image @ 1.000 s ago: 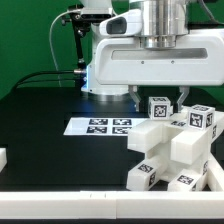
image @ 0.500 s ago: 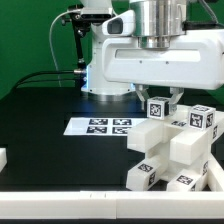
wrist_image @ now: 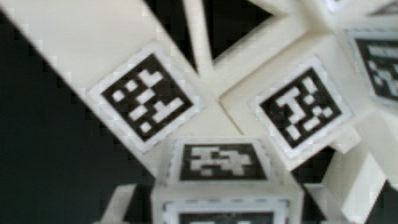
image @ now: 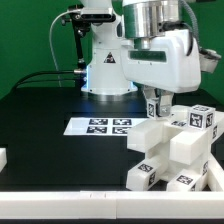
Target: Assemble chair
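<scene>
The gripper (image: 157, 104) sits just right of the exterior frame's center, its fingers (image: 151, 103) closed on a small tagged white block (image: 160, 106) at the top of the chair (image: 172, 145). The fingertips themselves are half hidden behind that block and the wrist housing, so exactly where they bear on it is hard to make out.

The chair is a cluster of chunky white bars and blocks filling the lower right of the exterior frame, and its lower pieces are cut off by the pale rail along the bottom edge. The big white robot arm (image: 150, 45) fills the upper middle and blocks the view behind it. The marker board (image: 98, 127) lies flat on the black table (image: 40, 120), just left of the chair in the frame. At the lower left edge a small white piece (image: 3, 158) is cropped, too little to identify.

The wrist view shows close, blurred white chair (wrist_image: 196, 110) surfaces carrying black-and-white tags (wrist_image: 148, 93), with black gaps between them; the fingers show at the bottom edge on both sides of the tagged block, and the black table at the left, but the board can't be picked out there.
</scene>
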Robot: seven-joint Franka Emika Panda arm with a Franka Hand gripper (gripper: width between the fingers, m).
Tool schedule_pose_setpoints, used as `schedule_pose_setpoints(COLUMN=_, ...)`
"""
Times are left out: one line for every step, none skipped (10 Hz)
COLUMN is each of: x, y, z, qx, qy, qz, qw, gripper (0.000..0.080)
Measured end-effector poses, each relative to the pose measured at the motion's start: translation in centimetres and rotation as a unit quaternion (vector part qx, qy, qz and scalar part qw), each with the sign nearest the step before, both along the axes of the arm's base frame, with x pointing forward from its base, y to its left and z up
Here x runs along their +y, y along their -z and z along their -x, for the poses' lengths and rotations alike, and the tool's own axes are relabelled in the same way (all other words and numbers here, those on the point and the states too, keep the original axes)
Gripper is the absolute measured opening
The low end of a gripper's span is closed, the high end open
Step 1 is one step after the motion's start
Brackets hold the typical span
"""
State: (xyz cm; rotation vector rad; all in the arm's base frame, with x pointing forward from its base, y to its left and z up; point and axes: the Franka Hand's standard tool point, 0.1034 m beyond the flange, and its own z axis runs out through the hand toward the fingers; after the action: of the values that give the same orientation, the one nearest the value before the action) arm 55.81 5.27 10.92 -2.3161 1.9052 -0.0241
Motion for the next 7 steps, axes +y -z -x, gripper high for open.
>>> schedule_pose_setpoints(x=-0.01, y=0.02, z=0.0, qx=-0.001, qy=-0.011, qz=0.001, qw=1.0, gripper=0.0265)
schedule_pose_setpoints(x=-0.01, y=0.12, z=0.04, qx=-0.002, qy=-0.026, qz=0.003, qw=1.0, gripper=0.0265)
schedule_pose_setpoints(x=0.0, y=0.17, z=0.05, qx=-0.001, qy=-0.028, qz=0.004, qw=1.0, gripper=0.0482)
schedule_pose_setpoints(x=0.11, y=0.12, z=0.04, qx=-0.004, qy=-0.109, qz=0.018, qw=0.994, gripper=0.0482)
schedule_pose_setpoints(x=0.24, y=-0.02, z=-0.09, qx=-0.01, qy=-0.21, qz=0.034, qw=0.977, gripper=0.0612)
schedule_pose_setpoints(x=0.34, y=-0.01, z=-0.01, qx=-0.011, qy=-0.264, qz=0.037, qw=0.964, gripper=0.0638)
schedule_pose_setpoints(x=0.64, y=0.12, z=0.15, qx=-0.017, qy=-0.305, qz=0.045, qw=0.951, gripper=0.0638)
